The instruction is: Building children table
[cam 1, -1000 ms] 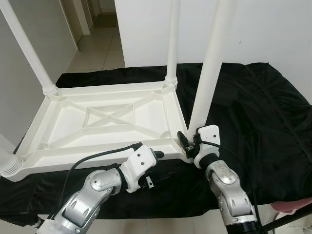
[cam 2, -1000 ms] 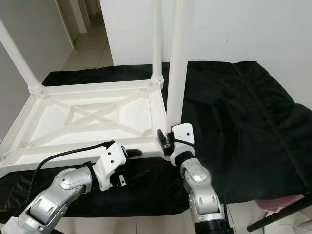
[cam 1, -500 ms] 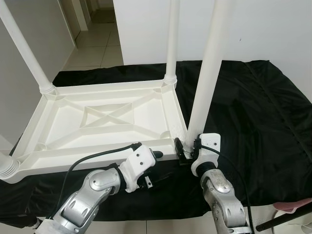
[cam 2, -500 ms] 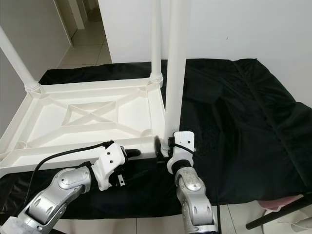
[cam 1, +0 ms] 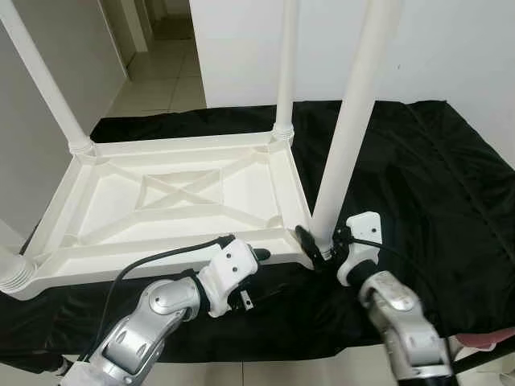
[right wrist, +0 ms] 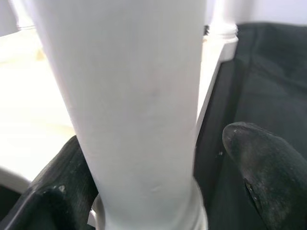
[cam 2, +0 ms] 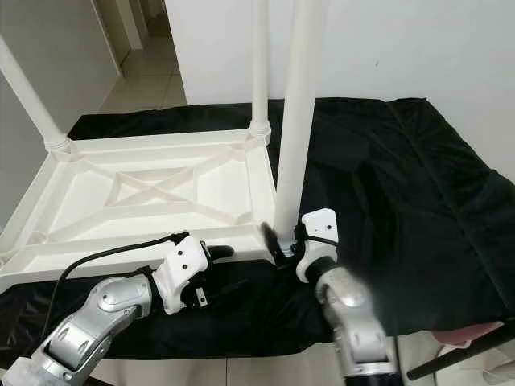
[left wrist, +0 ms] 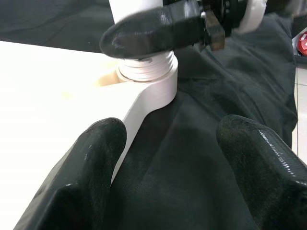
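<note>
This looks like a room in a home. Plain white walls [cam 1: 451, 40] stand behind the work, and on the far left an open doorway leads to a hallway with a pale tiled floor [cam 1: 157, 76]. A black cloth [cam 1: 434, 177] is spread under a white plastic child's table [cam 1: 177, 197] lying upside down, its legs pointing up.

Before me: black cloth [cam 1: 418, 173], rumpled, spread as underlay; white wall [cam 1: 451, 48] behind; tiled hallway floor [cam 1: 161, 76] beyond, left.
</note>
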Robot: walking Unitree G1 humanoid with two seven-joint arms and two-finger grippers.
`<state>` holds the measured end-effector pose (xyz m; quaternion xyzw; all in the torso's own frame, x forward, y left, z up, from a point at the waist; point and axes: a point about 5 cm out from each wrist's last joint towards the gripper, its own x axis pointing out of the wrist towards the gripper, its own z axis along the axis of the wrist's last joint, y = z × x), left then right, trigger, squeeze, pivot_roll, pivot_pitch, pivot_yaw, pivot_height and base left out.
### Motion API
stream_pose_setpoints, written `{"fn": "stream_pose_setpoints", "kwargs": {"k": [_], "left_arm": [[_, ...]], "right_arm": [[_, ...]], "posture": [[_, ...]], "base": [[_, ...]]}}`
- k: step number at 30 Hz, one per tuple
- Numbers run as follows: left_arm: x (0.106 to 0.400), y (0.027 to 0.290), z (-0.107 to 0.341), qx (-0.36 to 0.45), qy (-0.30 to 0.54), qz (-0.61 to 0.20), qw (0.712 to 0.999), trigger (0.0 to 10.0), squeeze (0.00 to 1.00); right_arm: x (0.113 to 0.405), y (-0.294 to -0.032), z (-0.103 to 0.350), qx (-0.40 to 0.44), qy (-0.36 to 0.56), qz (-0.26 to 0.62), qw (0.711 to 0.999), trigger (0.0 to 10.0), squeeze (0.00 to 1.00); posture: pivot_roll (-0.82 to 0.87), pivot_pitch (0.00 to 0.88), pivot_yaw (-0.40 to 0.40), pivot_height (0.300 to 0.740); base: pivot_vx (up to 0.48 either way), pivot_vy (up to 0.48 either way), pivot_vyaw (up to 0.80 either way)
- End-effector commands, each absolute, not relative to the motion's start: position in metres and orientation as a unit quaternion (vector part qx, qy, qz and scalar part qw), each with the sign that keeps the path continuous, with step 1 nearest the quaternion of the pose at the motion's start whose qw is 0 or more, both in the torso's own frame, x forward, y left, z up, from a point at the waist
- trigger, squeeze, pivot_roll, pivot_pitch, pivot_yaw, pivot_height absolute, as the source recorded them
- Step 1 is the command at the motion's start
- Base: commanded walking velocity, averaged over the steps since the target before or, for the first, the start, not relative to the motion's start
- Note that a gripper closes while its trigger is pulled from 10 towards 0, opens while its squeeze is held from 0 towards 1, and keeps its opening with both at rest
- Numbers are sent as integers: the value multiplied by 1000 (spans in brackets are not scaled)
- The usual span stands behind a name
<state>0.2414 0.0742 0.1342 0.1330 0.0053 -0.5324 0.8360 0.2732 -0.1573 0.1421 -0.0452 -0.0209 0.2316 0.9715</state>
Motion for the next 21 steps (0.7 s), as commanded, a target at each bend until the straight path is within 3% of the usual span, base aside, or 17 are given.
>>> {"fn": "stream_pose_setpoints", "kwargs": {"k": [1,3,11,12,13,14,16,17,18,21], "left_arm": [[239,76,132,137,11,-542,829,10000,0],[237,76,131,129,18,-549,825,10000,0],[236,73,132,144,4,-546,825,10000,0],[237,73,133,144,4,-544,826,10000,0],[237,73,133,144,4,-544,826,10000,0],[238,74,134,144,3,-543,827,10000,0],[238,74,134,145,3,-544,827,10000,0],[238,74,134,145,2,-543,827,10000,0],[238,73,134,145,2,-543,827,10000,0],[238,73,134,145,3,-543,827,10000,0]], "right_arm": [[274,-152,141,-39,-25,254,966,10000,0],[284,-156,143,-73,-26,305,949,10000,0],[299,-152,146,-114,-29,362,925,10000,0],[302,-151,146,-122,-28,372,920,8784,0],[302,-151,146,-122,-28,372,920,8784,0],[305,-149,144,-137,-28,386,912,4314,0],[307,-149,142,-138,-27,391,910,4314,0],[308,-148,141,-139,-25,399,906,863,0],[310,-148,140,-141,-23,403,904,0,0],[312,-147,138,-145,-22,410,900,0,0]], "posture": [[-57,31,75,740],[-53,34,78,740],[-48,31,79,740],[-45,34,81,740],[-45,34,81,740],[-45,36,83,740],[-45,36,83,740],[-45,36,83,740],[-45,36,83,740],[-40,37,79,740]], "base": [[0,0,0],[0,0,0],[0,0,0],[0,0,0],[0,0,0],[0,0,0],[0,0,0],[0,0,0],[0,0,0],[0,0,0]]}}
